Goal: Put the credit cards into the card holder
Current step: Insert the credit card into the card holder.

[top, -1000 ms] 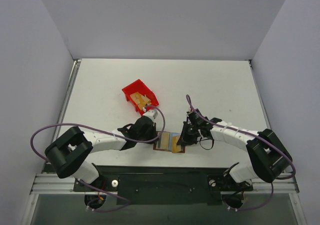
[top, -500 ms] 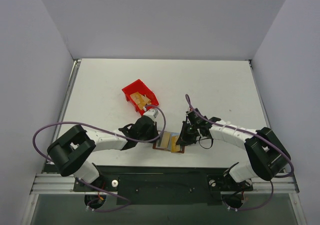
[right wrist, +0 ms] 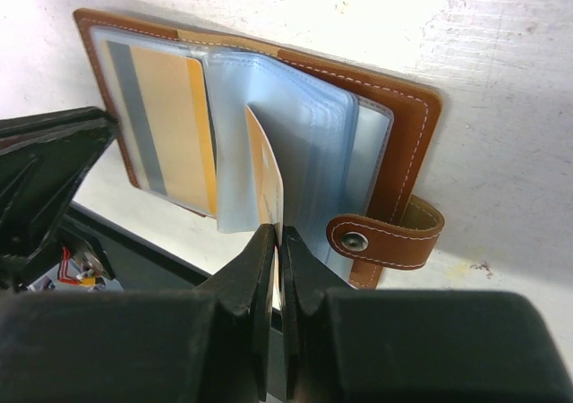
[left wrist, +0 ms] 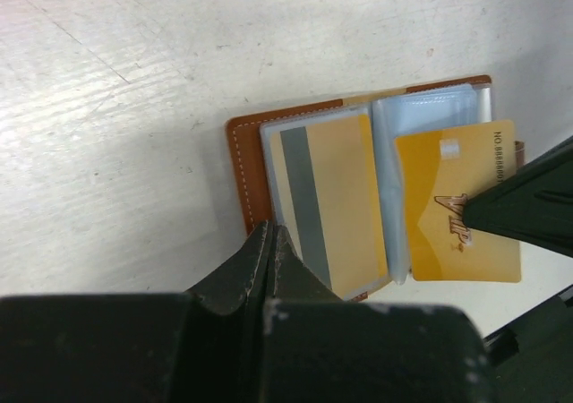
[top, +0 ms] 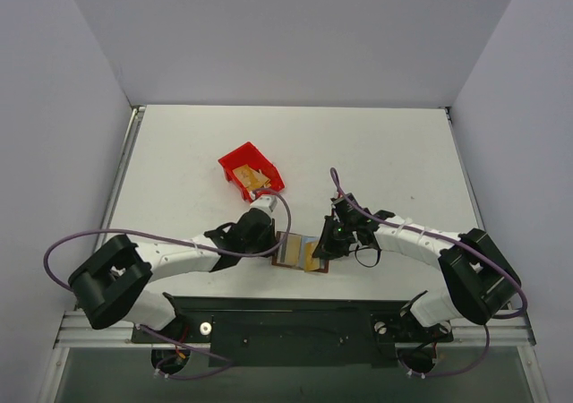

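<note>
Grey walls enclose a white bench [top: 394,152], on which a red plastic bin [top: 235,163] is set left of centre, with tan cards [top: 257,182] lying inside it. Closer in, by the bench's near edge and between the two arms, a brown card holder [left wrist: 242,161] is laid open and flat, its snap tab [right wrist: 385,237] folded inward on the right side. A striped credit card [left wrist: 331,201] is seen tucked into the pocket of the left half, the dark stripe running along its left side. The left tool [left wrist: 271,237] is clenched, its tips set down at the left half of the holder, just beside the striped card. The right tool [right wrist: 276,240] is clenched on a gold credit card [left wrist: 452,210], which is gripped by one edge. This card is held among the clear pocket sleeves [right wrist: 313,116] of the right half, with part of it jutting past the holder's edge. The two tools are brought close together over the holder, one at each side.
</note>
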### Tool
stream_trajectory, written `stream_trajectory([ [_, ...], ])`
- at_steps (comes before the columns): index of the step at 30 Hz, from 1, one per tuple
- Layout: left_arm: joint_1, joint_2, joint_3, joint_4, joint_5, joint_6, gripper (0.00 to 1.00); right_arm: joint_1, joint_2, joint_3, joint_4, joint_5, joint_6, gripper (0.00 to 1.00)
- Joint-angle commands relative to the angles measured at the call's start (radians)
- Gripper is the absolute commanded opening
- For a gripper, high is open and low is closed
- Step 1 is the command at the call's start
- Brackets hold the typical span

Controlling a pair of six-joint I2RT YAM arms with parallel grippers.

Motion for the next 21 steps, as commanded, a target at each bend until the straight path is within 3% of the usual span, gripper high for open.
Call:
stream_trajectory([
  [1, -0.004, -0.12, 0.063, -0.088, -0.073, 0.017, 0.0, 0.006, 0.017, -0.01, -0.031, 0.083, -0.002, 0.0],
  [10, -0.064, -0.069, 0.16, -0.001, 0.082, 0.112, 0.0, 0.006, 0.027, -0.01, -0.023, 0.082, 0.001, 0.0],
  [21, -0.136, 0.109, 0.156, 0.131, 0.122, 0.108, 0.0, 0.006, 0.033, -0.015, -0.017, 0.077, 0.003, 0.0],
])
